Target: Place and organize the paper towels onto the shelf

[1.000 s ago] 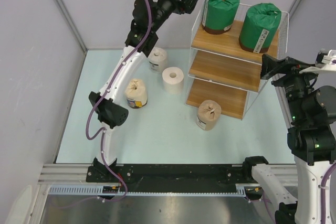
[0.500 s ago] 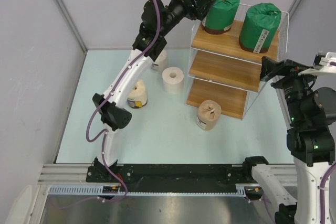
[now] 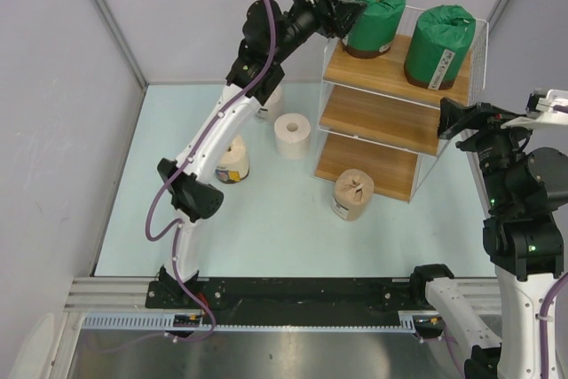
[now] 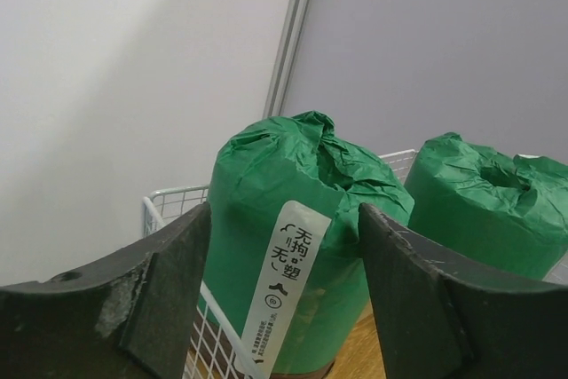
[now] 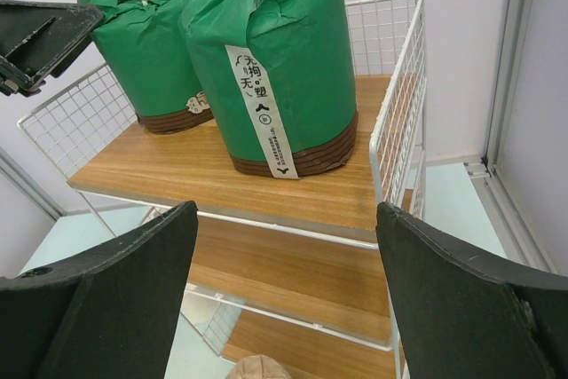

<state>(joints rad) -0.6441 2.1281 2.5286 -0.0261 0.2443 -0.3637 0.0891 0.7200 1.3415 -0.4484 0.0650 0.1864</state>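
The left arm (image 3: 222, 122) reaches up high with its jaws spread apart and holding nothing; both fingers (image 4: 169, 281) are bare. Straight ahead of these jaws, just past the white wire side of the shelf (image 3: 382, 119), the near green roll (image 4: 293, 246) stands upright on the top board (image 5: 222, 175), its white label strip turned toward the jaws. Beyond it, to the right of the jaws, the far green roll (image 4: 497, 210) stands upright on the same board. The two are close together, but I cannot tell whether they touch.

The right arm (image 3: 524, 210) holds its jaws level with the top tier, also spread wide and gripping nothing. The far green roll sits straight ahead between these fingers (image 5: 115, 299), apart from them. The near green roll is behind it to the left.

Well below the left jaws, on the pale blue desk (image 3: 177, 219), stand a bare white roll (image 3: 292, 135), a cream roll (image 3: 232, 159) and a white wrapped roll (image 3: 266, 99). The last two are partly hidden behind the left arm. A tan roll (image 3: 352, 194) sits below and to the left of the right jaws, at the front edge of the lowest board (image 3: 377, 161). Whether it rests on that board or on the desk I cannot tell.
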